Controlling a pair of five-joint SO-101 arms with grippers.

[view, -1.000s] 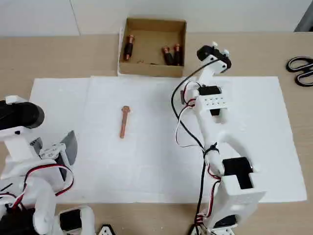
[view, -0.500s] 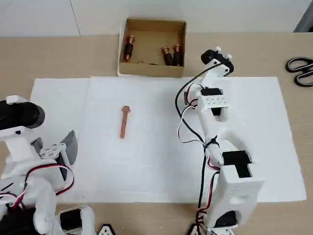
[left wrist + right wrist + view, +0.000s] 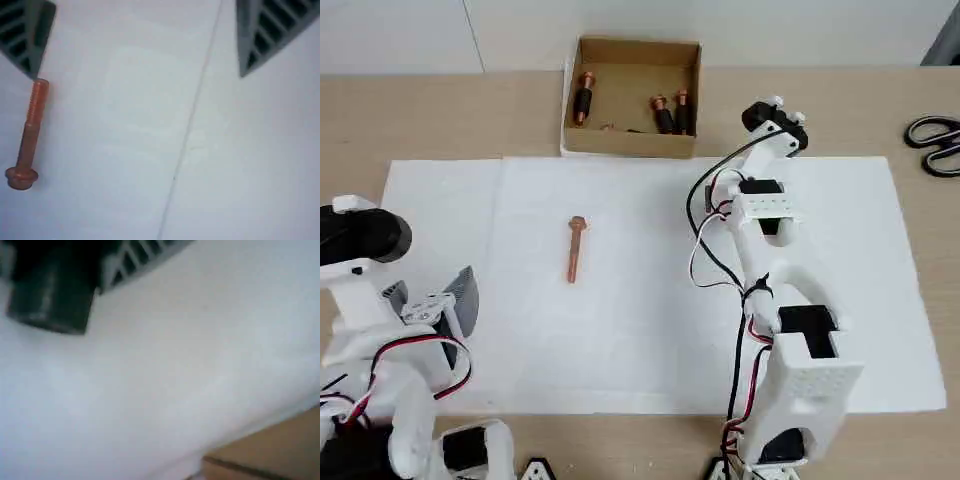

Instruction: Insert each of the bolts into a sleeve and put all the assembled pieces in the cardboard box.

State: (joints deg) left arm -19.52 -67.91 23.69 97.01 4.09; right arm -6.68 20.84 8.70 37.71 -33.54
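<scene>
Three assembled pieces (image 3: pixel 583 96) lie in the cardboard box (image 3: pixel 640 43); left pincer (image 3: pixel 137 75) wide beside a bolt (image 3: pixel 29 134); right pincer (image 3: pixel 95 275), cannot tell.

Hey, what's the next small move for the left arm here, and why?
Probably shift the left gripper sideways until the bolt lies midway between its jaws. The gripper is open, and the bolt lies bare on the white sheet beside one jaw's tip, off-centre. Three assembled pieces lie in the cardboard box, so this bolt looks like the one left.

The bolt (image 3: pixel 576 250) is copper; the cardboard box (image 3: pixel 620 143) brown; the sheet (image 3: pixel 620 330) white.
</scene>
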